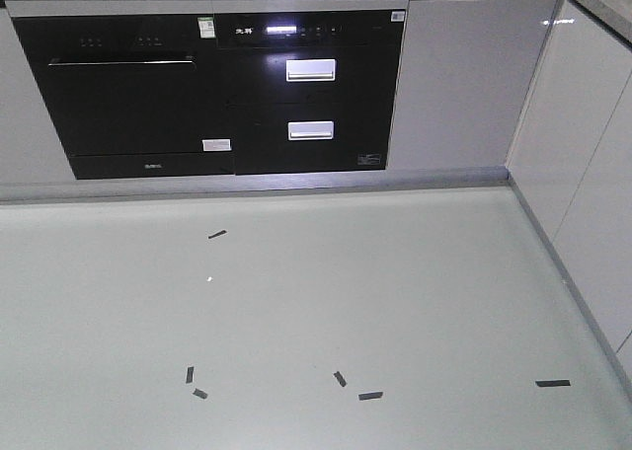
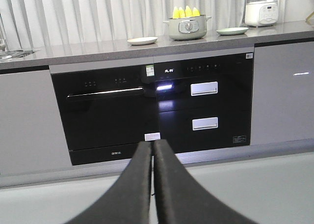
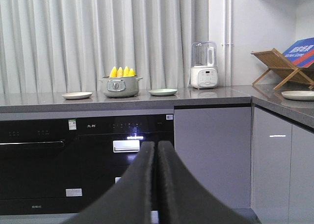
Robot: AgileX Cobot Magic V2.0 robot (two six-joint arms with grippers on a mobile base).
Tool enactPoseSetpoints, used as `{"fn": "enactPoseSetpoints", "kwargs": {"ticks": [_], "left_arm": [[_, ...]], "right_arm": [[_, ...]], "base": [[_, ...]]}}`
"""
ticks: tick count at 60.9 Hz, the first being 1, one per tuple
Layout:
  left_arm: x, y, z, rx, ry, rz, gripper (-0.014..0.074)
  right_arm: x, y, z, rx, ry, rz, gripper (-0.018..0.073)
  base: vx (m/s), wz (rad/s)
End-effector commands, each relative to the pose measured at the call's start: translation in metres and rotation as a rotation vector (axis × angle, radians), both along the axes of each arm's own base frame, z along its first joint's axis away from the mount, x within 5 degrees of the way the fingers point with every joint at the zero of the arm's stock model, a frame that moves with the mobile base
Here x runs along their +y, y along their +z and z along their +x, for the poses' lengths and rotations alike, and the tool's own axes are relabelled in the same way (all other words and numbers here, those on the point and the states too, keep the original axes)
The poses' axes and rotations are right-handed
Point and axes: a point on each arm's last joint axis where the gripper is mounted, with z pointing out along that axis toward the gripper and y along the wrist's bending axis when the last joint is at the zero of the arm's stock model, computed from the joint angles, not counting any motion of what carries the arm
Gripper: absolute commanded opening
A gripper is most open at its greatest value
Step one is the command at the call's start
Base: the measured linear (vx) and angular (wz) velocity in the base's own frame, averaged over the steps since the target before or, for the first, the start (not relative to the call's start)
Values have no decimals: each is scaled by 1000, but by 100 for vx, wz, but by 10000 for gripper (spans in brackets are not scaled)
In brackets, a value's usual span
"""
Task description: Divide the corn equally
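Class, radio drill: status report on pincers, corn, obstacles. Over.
Left pincer shut, empty. Right pincer shut, empty. Corn standing in pot, none on flanking plates. No obstacle seen at counter.

Glossy black appliance fronts (image 2: 108,121), matt grey countertop (image 2: 98,49).

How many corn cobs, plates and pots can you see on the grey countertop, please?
Bright yellow corn cobs: 4
Round pale shallow plates: 3
Grey-green round pot: 1
Total: 8
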Motion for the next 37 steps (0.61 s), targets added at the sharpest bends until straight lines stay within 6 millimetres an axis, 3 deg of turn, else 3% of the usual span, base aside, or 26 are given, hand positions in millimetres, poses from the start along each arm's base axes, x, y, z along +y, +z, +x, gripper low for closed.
{"fn": "enactPoseSetpoints", "kwargs": {"ticks": [1,37], "left_arm": [[-1,7,-2,-88,-8,-9,-7],[-1,7,-2,-88,-8,-9,-7]], "right_arm": [[0,4,-1,-65,-3,-17,-1],[0,4,-1,-66,-3,-17,-1]], "base": [[3,0],[7,-1]]}}
